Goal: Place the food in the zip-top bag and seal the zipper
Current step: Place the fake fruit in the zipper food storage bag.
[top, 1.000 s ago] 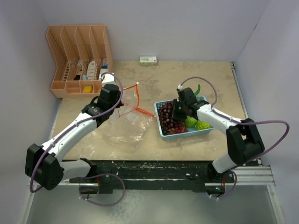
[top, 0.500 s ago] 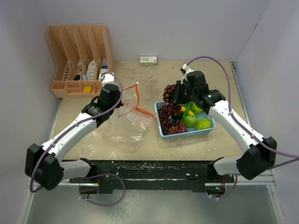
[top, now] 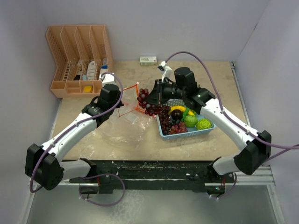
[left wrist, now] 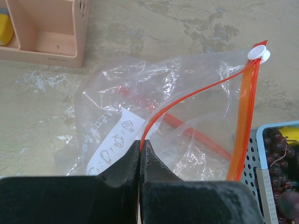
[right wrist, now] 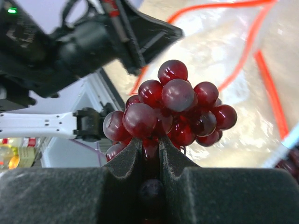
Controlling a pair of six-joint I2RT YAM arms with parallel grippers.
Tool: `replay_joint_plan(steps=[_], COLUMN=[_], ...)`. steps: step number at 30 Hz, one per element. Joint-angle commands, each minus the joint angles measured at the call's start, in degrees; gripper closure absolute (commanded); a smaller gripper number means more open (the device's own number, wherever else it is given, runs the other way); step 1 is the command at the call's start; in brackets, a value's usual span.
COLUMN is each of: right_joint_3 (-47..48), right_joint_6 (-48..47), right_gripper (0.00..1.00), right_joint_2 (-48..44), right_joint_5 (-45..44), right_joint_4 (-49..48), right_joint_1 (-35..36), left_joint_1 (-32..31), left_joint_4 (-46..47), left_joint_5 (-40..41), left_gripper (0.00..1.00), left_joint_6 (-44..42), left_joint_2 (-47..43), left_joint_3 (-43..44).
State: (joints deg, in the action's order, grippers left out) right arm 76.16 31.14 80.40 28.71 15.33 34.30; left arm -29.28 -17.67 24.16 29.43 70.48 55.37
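The clear zip-top bag lies left of the basket, its mouth held up. My left gripper is shut on the orange-red zipper at the mouth's edge; the wrist view shows the gripper, the bag, the zipper and its white slider. My right gripper is shut on a dark red grape bunch and holds it in the air over the bag's mouth; its wrist view shows the gripper and the grapes. More grapes, a banana and green fruits lie in the basket.
The light-blue basket stands right of the bag; its corner shows in the left wrist view. An orange file organiser stands at the back left. A small box lies by the back wall.
My right gripper has lifted a grape bunch out of the basket and carried it left to above the bag's mouth. The left arm has not moved.
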Motion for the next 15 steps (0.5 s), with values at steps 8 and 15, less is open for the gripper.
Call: replay_joint_plan(steps=[8, 15], right_joint_3=[5.7, 4.9], right_joint_6=[8.0, 11.5], right_gripper=[1.0, 1.0], right_joint_2=[7.6, 13.5], right_joint_5=[4.3, 6.6], right_joint_4=[-21.7, -30.3], right_joint_1=[1.5, 1.8], left_joint_1=[-0.1, -0.1], left_joint_4=[2.5, 3.1], left_joint_5=[-3.1, -4.2], left_gripper=[1.0, 1.0], left_joint_6=[1.5, 1.9], left_joint_2=[-1.1, -2.9], left_joint_3=[-0.4, -0.4])
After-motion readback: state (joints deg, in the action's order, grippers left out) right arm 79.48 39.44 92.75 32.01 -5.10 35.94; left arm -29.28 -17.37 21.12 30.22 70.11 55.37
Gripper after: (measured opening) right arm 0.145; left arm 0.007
